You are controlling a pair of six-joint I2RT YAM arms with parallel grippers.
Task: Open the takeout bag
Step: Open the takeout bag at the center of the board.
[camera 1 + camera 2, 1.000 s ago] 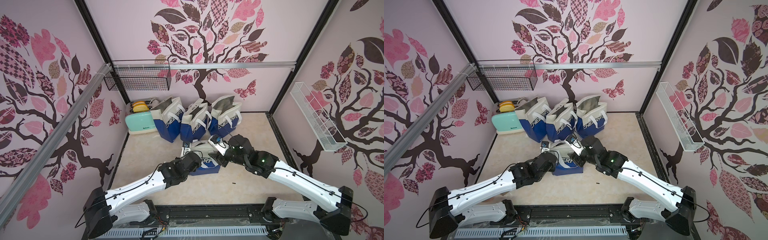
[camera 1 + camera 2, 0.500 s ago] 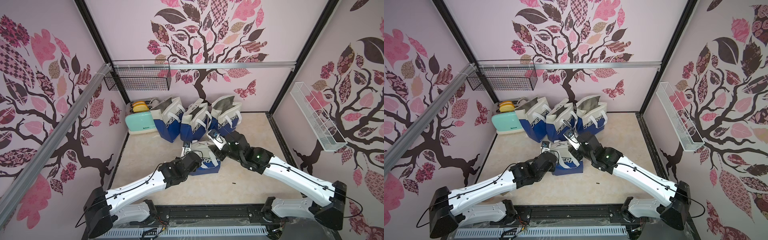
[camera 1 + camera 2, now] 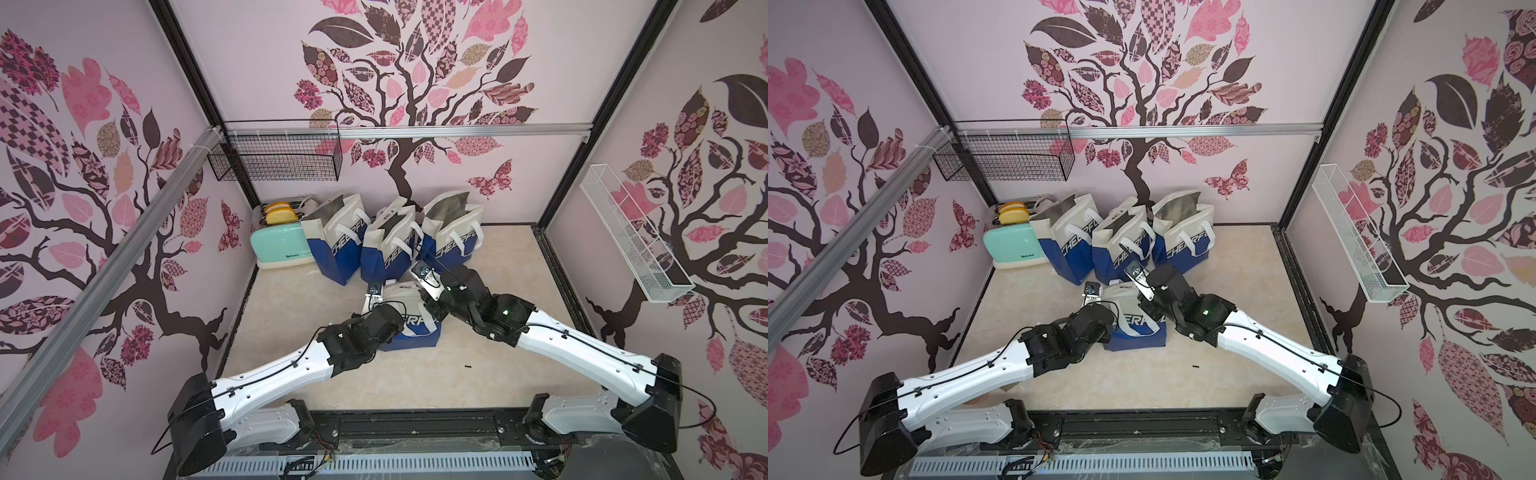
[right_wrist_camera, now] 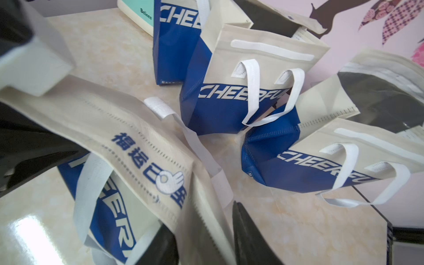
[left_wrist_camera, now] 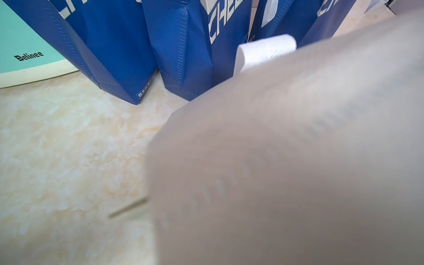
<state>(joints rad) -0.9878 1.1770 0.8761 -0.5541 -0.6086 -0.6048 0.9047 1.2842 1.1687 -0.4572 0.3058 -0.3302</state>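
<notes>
Mid-table, just in front of the row at the back edge, stands the takeout bag (image 3: 411,328). Blue base on the table (image 3: 436,386), cream top pressed flat, mouth not spread yet. Both arms meet over it, one per side. That reads as a two-point hold so the rims can be pulled apart.

Left gripper (image 3: 373,296) sits at the bag's top corner on the robot's left, clamped fully closed. The left wrist view is mostly blurred cream fabric right against the lens, so I judge it has the rim pinched and anchors that side.

Right gripper (image 4: 202,216) is at the opposite top corner. Its dark fingers (image 4: 247,238) are partway apart, straddling the cream top edge with fabric lying between them; can't tell if they bite it.

Printed top edge runs between the two grippers; one white handle (image 4: 85,183) hangs down the front face, clear of the jaws.

Three open bags (image 3: 390,249) lean together at the back wall, mouths gaping. The nearest is just beside the right wrist, so pulling that way risks a bump. Mint toaster (image 3: 282,251) sits in the back-left corner, well apart from the work.

Step judged: securing the second rim before separating. Next calls for a firm pinch on one layer only, then drawing away from the left hold.
</notes>
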